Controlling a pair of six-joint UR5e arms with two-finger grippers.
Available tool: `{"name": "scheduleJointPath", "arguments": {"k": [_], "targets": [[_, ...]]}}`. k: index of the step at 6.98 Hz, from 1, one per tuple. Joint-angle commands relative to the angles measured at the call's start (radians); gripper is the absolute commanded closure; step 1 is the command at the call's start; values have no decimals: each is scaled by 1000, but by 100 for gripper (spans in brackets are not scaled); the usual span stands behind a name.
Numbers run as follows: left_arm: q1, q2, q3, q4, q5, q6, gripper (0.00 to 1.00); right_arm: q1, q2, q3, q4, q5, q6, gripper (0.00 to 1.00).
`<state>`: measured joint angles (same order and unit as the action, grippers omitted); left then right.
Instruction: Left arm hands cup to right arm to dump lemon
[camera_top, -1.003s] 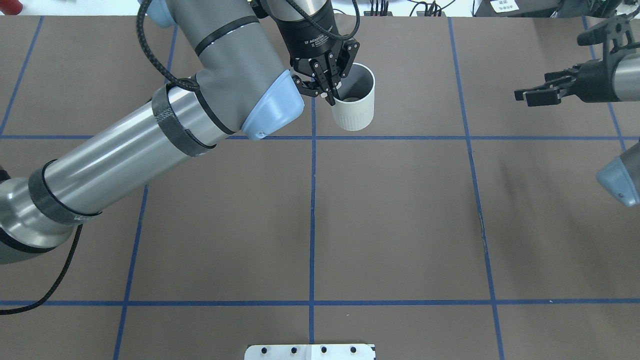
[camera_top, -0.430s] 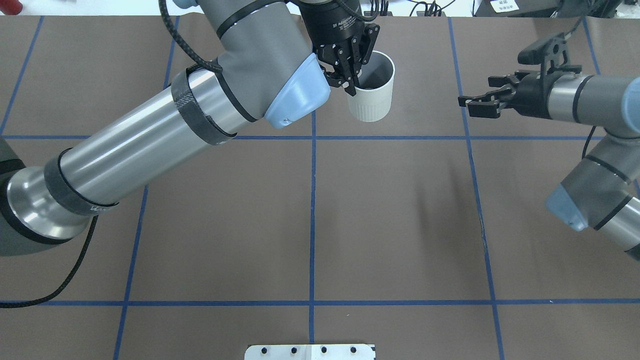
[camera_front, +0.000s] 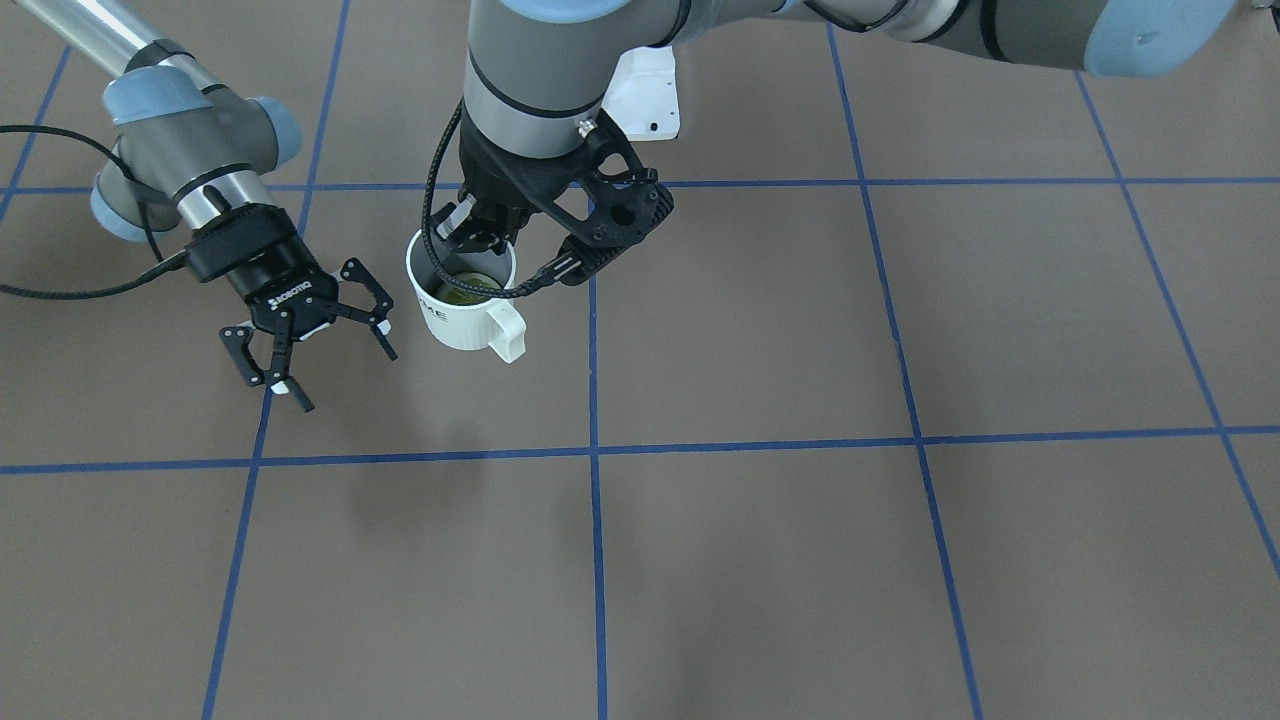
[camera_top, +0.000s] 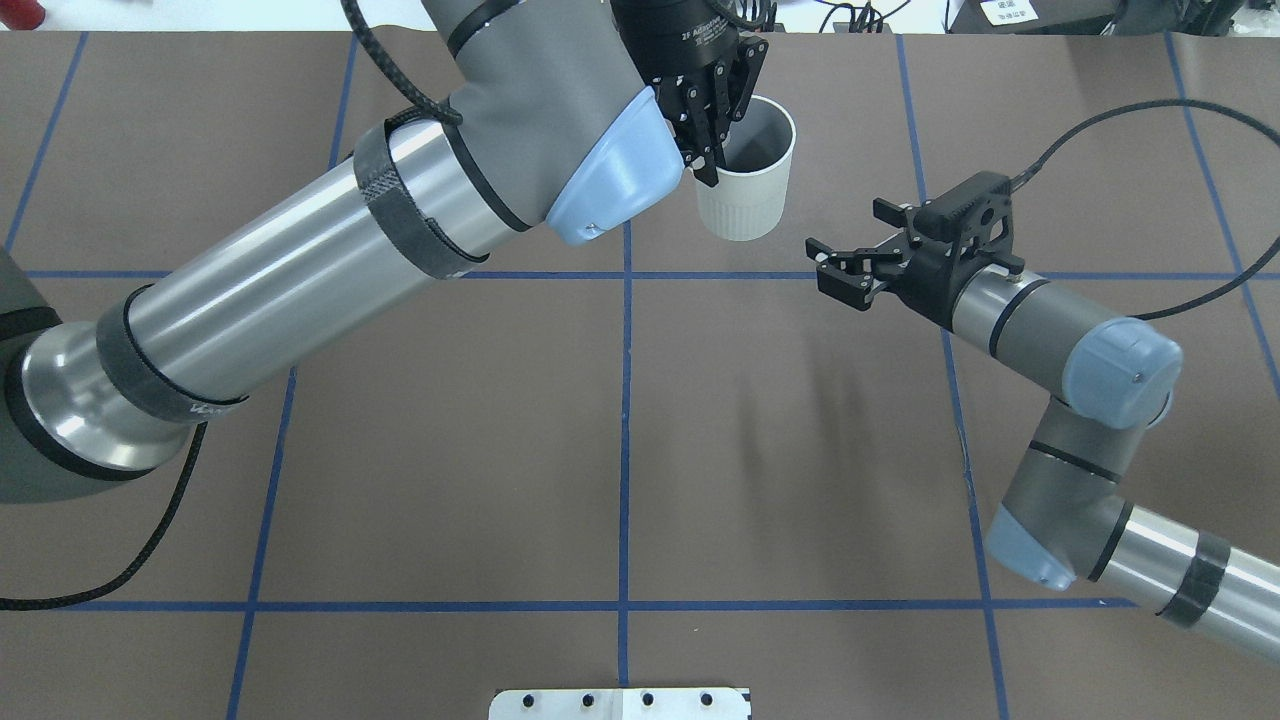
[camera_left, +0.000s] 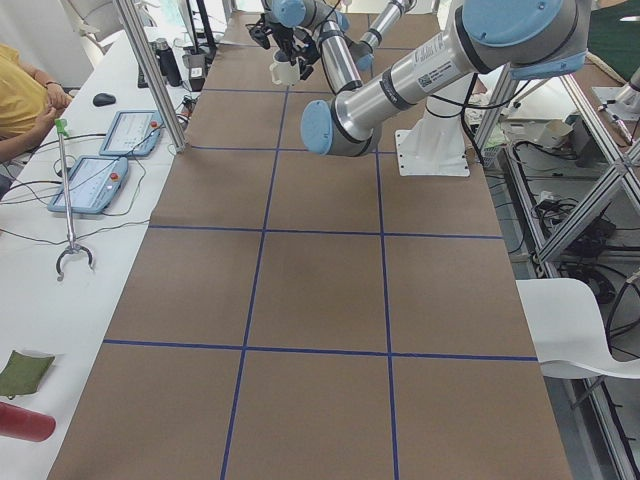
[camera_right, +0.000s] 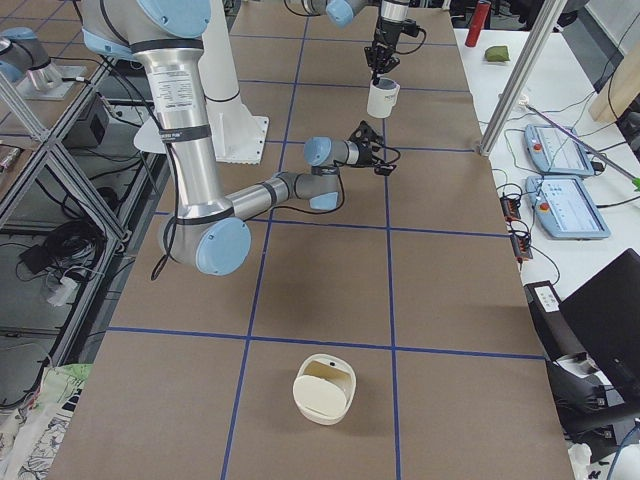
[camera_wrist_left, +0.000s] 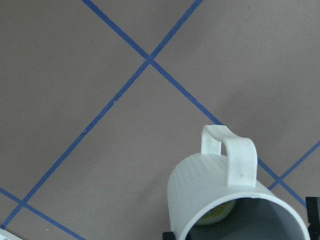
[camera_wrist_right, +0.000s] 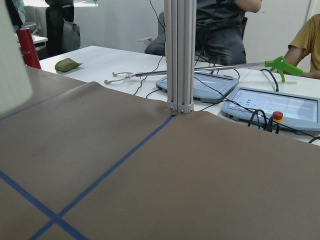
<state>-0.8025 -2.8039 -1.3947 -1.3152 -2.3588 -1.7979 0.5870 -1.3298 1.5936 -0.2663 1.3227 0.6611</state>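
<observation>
The cup (camera_top: 745, 200) is found upright and gripped at its rim by the left gripper (camera_top: 708, 170). The jaws are closed on the wall at about 8 o'clock of the mouth in the overhead view, one finger inside and one outside. The cup appears to be held well clear of the brown mat (camera_top: 800, 450). It is located at 2 o'clock from the tape crossing (camera_top: 625, 275), just beside it, and near the mat's far edge at 12 o'clock. The lemon (camera_front: 466, 290) is seen lying in the bottom of the cup. In the front-facing view the handle (camera_front: 505, 335) is directed to about 4 o'clock, on the side away from both grippers. The right gripper (camera_top: 828, 268) is recorded spread wide with nothing between its fingers. It is placed at 4 o'clock from the cup in the overhead view, near but apart, with a strip of mat showing between them. The left arm (camera_top: 300, 260) is extended in from 8 o'clock across the mat's left half, and the right arm (camera_top: 1030, 320) is folded in from 4 o'clock. An aluminium post (camera_wrist_right: 178, 55) is noted at the mat's edge ahead of the right wrist camera, and a white base plate (camera_top: 620, 703) at the 6 o'clock edge.
</observation>
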Motion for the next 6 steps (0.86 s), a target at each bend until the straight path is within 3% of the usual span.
{"name": "scheduleJointPath", "arguments": {"k": [1, 4, 6], "targets": [[-7, -3, -36, 58, 1, -1, 100, -79, 37, 2, 6, -150, 0, 1], [-33, 7, -70, 128, 4, -1, 100, -208, 98, -6, 4, -363, -9, 4], [-30, 9, -57, 126, 30, 0, 100, -217, 145, -7, -5, -373, -11, 4]]}}
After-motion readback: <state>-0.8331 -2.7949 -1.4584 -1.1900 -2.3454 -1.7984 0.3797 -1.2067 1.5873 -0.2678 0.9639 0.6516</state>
